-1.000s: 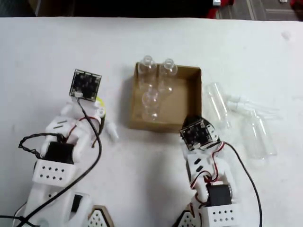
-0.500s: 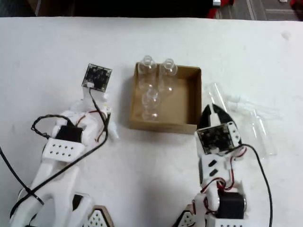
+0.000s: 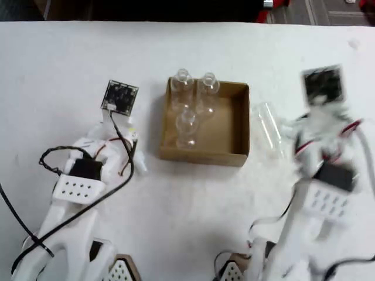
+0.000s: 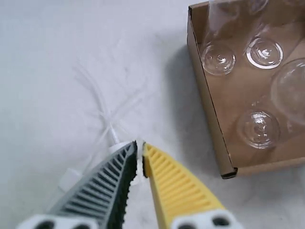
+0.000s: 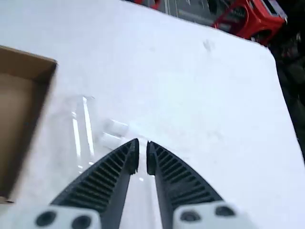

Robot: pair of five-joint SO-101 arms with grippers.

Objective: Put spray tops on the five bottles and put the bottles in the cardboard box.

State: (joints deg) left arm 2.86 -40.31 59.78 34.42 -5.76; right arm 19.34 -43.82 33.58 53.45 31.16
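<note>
The cardboard box (image 3: 241,126) stands mid-table with three clear bottles upright inside, two at its far wall (image 3: 181,80) (image 3: 207,85) and one in the middle (image 3: 186,126); none carries a top. My left gripper (image 3: 133,142) (image 4: 139,146) is left of the box, shut, its tips just beside a white spray top (image 3: 139,161) (image 4: 102,117) lying on the table. My right gripper (image 3: 299,133) (image 5: 142,145) hangs shut, right of the box. It is above a clear bottle (image 3: 266,124) (image 5: 81,128) lying on its side and a spray top (image 5: 114,129) next to it.
The white table (image 3: 70,52) stretches wide to the left and behind the box. In the left wrist view the box wall (image 4: 205,102) is close beside the fingers. Cables loop off the left arm (image 3: 82,175). Red furniture (image 5: 248,19) stands beyond the far edge.
The right arm swung from the box's front right corner out to the right, over the lying bottles. The left arm shifted slightly toward the box a second ago, then held still.
</note>
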